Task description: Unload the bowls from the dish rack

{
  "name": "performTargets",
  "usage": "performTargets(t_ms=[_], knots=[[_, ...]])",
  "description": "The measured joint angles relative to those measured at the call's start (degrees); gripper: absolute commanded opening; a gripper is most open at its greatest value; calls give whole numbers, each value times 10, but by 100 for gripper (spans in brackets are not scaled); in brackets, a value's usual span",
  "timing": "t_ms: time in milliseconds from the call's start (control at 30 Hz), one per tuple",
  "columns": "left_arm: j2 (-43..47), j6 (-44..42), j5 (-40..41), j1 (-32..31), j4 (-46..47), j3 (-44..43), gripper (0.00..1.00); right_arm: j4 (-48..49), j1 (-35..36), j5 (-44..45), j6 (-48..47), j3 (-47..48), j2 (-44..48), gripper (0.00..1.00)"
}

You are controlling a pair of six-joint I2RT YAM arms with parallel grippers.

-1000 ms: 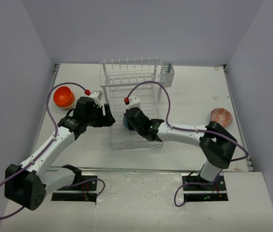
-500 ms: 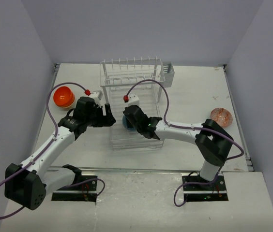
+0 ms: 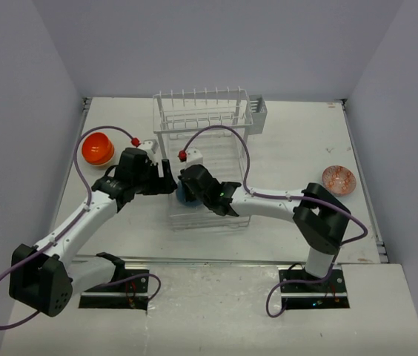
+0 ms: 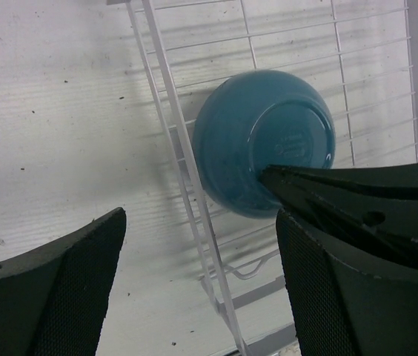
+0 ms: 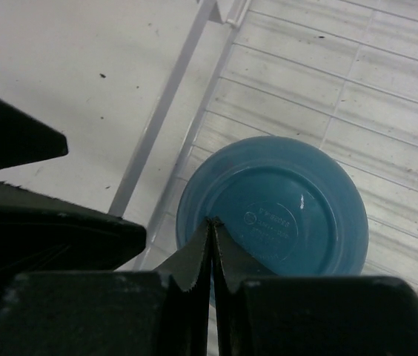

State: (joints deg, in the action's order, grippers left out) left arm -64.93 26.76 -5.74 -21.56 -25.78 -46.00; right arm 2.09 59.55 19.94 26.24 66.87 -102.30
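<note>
A teal blue bowl (image 5: 290,215) lies upside down on the flat wire tray of the white dish rack (image 3: 201,119), close to the tray's left edge. It also shows in the left wrist view (image 4: 253,133), and as a sliver in the top view (image 3: 182,197). My right gripper (image 5: 213,222) is shut, with its tips resting on the bowl's foot ring. My left gripper (image 4: 201,297) is open and empty, straddling the tray's left rail just beside the bowl. A stack of orange bowls (image 3: 97,148) sits on the table at the left.
A reddish patterned bowl (image 3: 339,179) sits on the table at the right. The grey cutlery caddy (image 3: 258,113) hangs on the rack's back right corner. The rack's upright tines (image 3: 198,100) stand behind both grippers. The two grippers are almost touching.
My right gripper has moved left across the tray and the teal bowl has shifted left with it. My left gripper has barely moved.
</note>
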Motion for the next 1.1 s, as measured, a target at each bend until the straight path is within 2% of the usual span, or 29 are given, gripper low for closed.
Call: performTargets(t_ms=[367,600,667,700,733,800,833,1100], knots=[[-14,-4,0,0,0,-5,83,-6,19,-29,4,7,-1,0],[-32,-9,-3,0,0,-5,82,-28,26,2,3,-9,68,0],[-40,-10,-6,0,0,-5,82,-47,27,22,3,-9,99,7],[-44,-11,-8,0,0,-5,82,-56,27,33,4,-9,114,31],[-47,-11,-10,0,0,-5,82,-64,27,42,8,-9,129,38],[-52,-14,-13,0,0,-5,82,-82,23,55,4,-9,158,43],[-54,-15,-14,0,0,-5,82,-89,21,60,6,-9,172,51],[-77,-19,-29,0,2,-5,82,-122,-23,49,33,-29,231,66]])
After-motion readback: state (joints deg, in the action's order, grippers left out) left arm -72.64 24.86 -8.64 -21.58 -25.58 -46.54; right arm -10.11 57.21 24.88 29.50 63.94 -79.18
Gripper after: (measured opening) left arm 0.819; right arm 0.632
